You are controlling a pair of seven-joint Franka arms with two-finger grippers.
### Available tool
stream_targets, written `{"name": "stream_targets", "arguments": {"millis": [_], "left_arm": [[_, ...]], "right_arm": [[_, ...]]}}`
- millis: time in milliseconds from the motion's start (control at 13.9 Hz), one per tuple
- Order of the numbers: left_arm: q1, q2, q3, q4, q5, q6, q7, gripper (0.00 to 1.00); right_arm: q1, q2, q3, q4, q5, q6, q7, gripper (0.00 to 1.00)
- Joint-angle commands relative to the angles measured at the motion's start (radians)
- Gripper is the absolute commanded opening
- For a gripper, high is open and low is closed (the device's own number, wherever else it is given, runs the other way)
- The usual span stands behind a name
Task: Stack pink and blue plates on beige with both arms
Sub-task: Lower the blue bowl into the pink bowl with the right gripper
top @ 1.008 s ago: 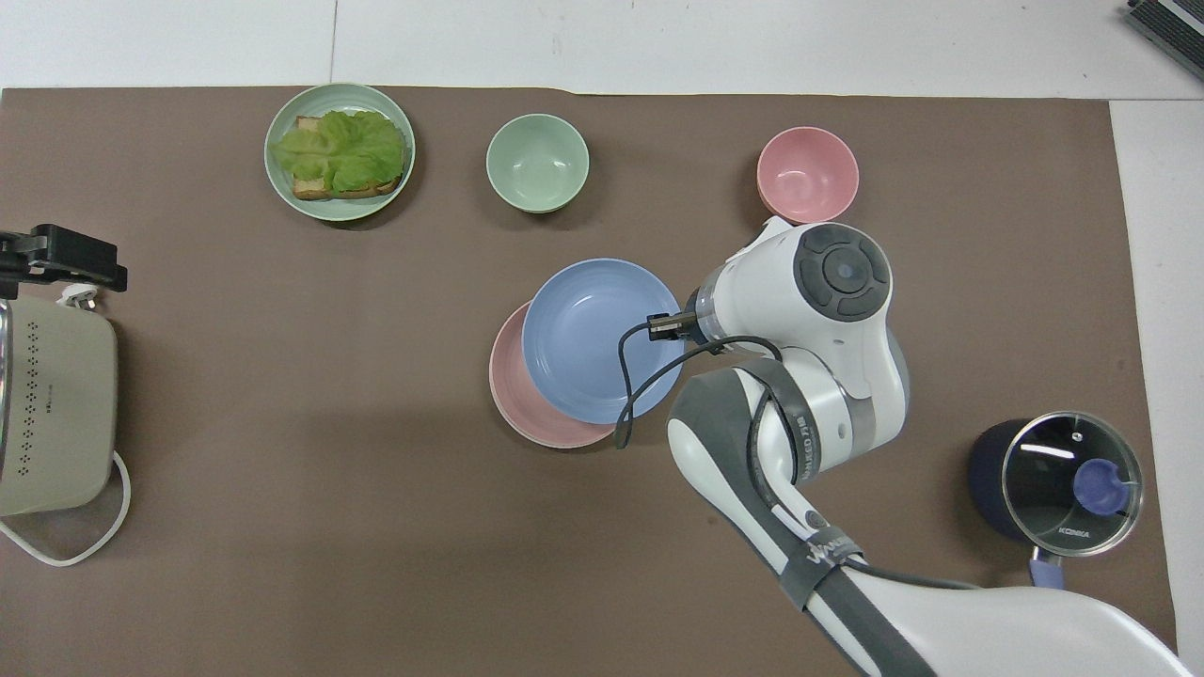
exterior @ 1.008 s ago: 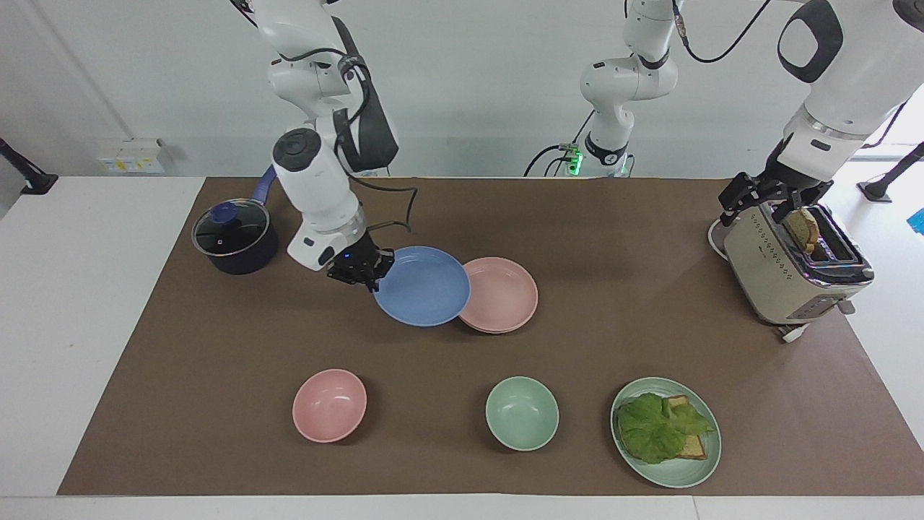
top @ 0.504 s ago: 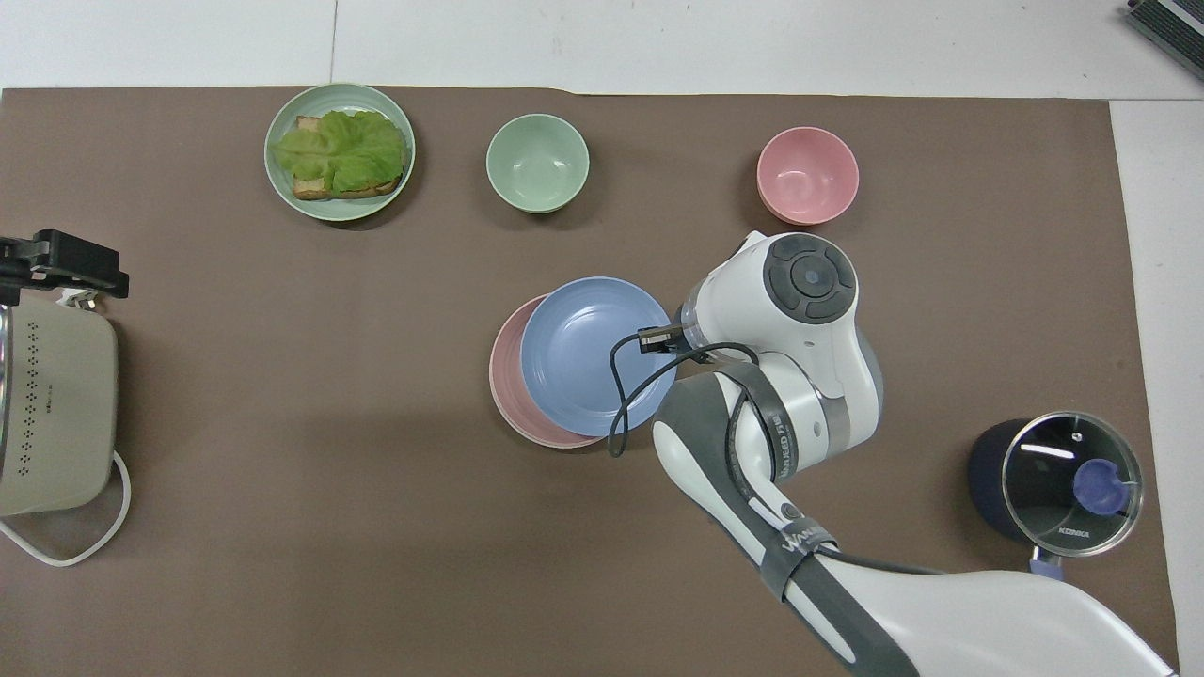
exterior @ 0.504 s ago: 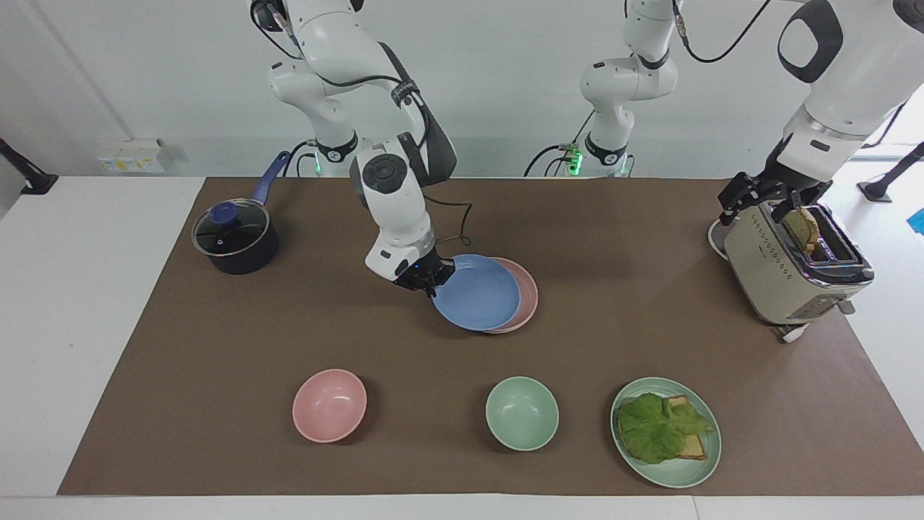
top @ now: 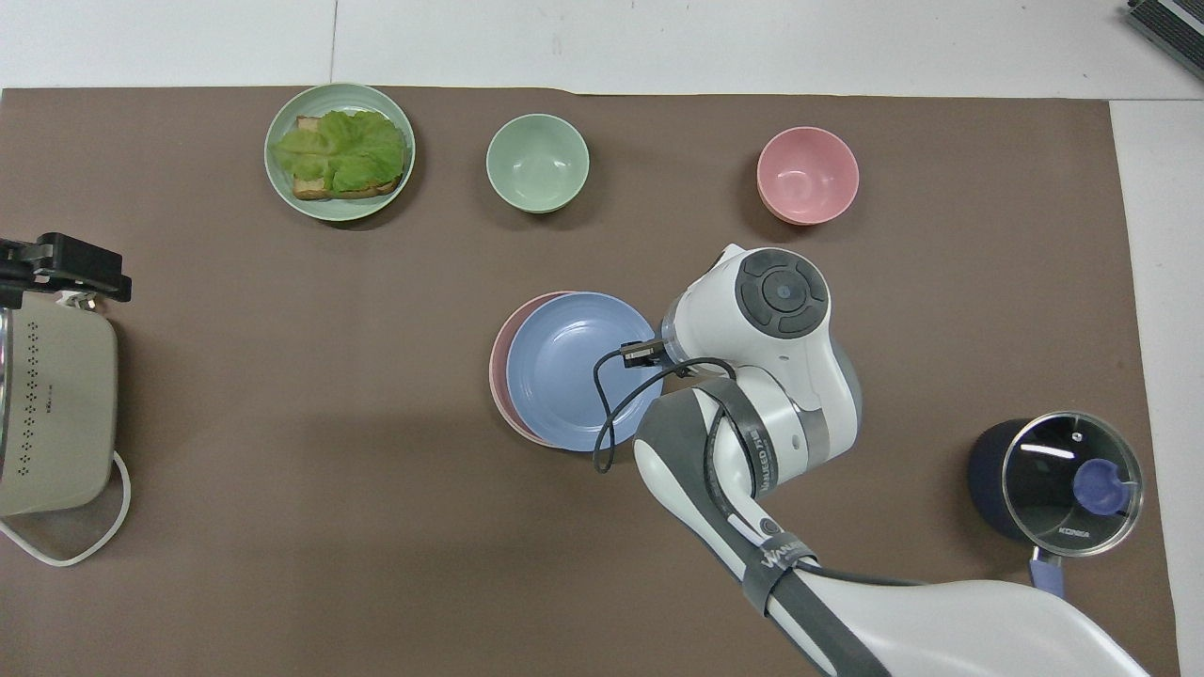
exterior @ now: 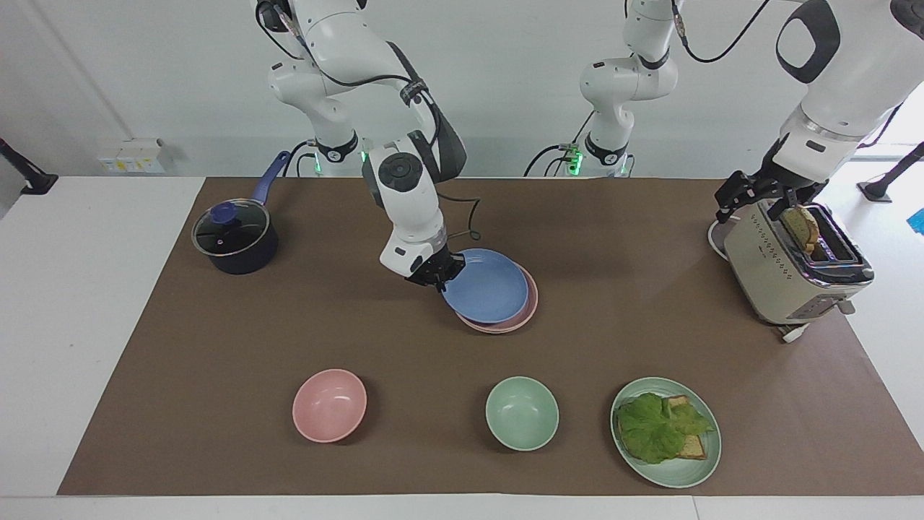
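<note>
My right gripper (exterior: 440,277) is shut on the rim of the blue plate (exterior: 487,285) at the edge toward the right arm's end of the table. The blue plate (top: 564,371) is slightly tilted and covers most of the pink plate (exterior: 532,300), sitting a little off-centre. I cannot tell whether the two plates touch. Only a crescent of the pink plate (top: 497,376) shows in the overhead view. The beige plate is hidden. My left gripper (exterior: 771,198) waits open over the toaster (exterior: 783,267).
A slice of toast (exterior: 800,227) stands in the toaster's slot. A lidded dark pot (exterior: 234,235) sits toward the right arm's end. Farther from the robots are a pink bowl (exterior: 329,404), a mint bowl (exterior: 521,413) and a mint plate (exterior: 682,473) with lettuce and toast.
The right arm has carried the blue plate toward the left arm's end of the table, from beside the pink plate to over it, and lowered it. The left arm has barely moved.
</note>
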Motion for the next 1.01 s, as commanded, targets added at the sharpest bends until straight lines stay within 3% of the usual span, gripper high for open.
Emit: {"name": "stream_targets", "arguments": {"millis": [0,648,936], "left_arm": [[-0.041,-0.013,0.033,-0.006,0.019,-0.003,-0.005,1.00],[-0.036,-0.016,0.039,-0.004,0.016,-0.014,-0.008,1.00],[-0.039,-0.016,0.038,-0.004,0.016,-0.014,-0.008,1.00]], "right_arm": [[0.007,0.005,0.012,-0.013,0.028,0.037,0.005,0.00],[0.024,0.021,0.011,-0.021,0.077,0.066,-0.012,0.00],[-0.019,0.041,0.011,-0.004,0.075,0.074,-0.105,0.00]]}}
